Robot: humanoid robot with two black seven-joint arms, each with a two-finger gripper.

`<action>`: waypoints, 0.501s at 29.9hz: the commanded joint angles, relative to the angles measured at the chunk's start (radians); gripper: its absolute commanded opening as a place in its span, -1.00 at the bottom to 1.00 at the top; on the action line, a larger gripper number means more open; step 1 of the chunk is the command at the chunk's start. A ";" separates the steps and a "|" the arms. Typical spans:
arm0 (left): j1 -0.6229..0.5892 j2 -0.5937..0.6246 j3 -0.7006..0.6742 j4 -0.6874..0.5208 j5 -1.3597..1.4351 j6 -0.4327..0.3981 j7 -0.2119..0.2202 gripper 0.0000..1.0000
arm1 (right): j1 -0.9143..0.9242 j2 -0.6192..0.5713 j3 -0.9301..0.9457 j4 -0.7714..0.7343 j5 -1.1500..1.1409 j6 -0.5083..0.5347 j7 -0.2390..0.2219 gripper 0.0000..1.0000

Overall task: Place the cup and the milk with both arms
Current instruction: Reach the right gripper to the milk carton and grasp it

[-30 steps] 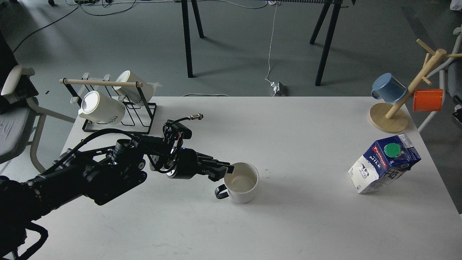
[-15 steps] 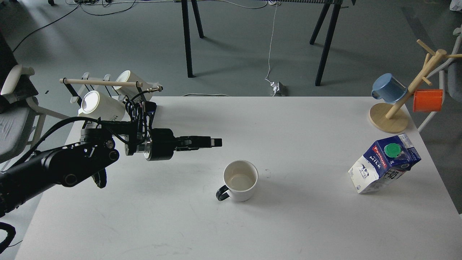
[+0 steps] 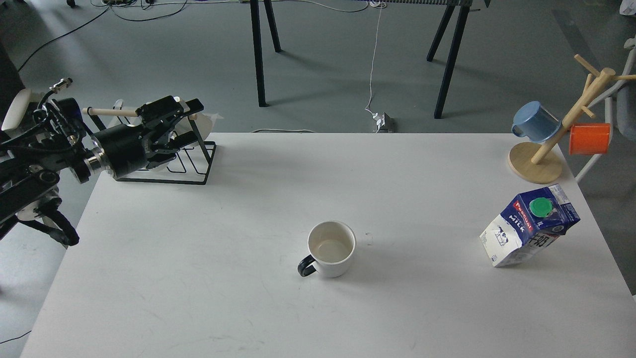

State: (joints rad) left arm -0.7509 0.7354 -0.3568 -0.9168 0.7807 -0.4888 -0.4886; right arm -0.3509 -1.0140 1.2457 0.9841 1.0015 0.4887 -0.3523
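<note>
The robot's left gripper (image 3: pixel 184 117) has withdrawn to ten o'clock, jaws apart and empty, leaving the white ceramic cup (image 3: pixel 331 248) placed; the blue milk carton (image 3: pixel 529 224) waits.

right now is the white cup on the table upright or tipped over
Upright. The white cup stands on its base on the table, its round mouth facing up with the inside bottom visible and its dark handle out to the side.

The left pincer (image 3: pixel 181 117) covers most of the rack (image 3: pixel 191 166) and the mugs on it; its fingers are parted. The mug tree (image 3: pixel 566 124) and chair (image 3: pixel 627 99) are cut off at the right edge.
</note>
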 commanded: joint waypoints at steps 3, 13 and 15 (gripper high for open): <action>0.034 0.003 -0.001 -0.001 0.000 0.000 0.000 0.99 | -0.046 0.104 -0.089 0.071 -0.015 0.000 -0.023 0.96; 0.041 -0.007 0.002 -0.002 0.002 0.000 0.000 0.99 | 0.084 0.242 -0.274 0.103 -0.043 0.000 -0.024 0.96; 0.042 -0.008 0.004 -0.002 0.000 0.000 0.000 0.99 | 0.111 0.259 -0.291 0.103 -0.046 0.000 -0.024 0.97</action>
State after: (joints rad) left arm -0.7106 0.7296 -0.3545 -0.9192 0.7823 -0.4888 -0.4886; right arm -0.2809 -0.7862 0.9845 1.0875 0.9600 0.4887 -0.3763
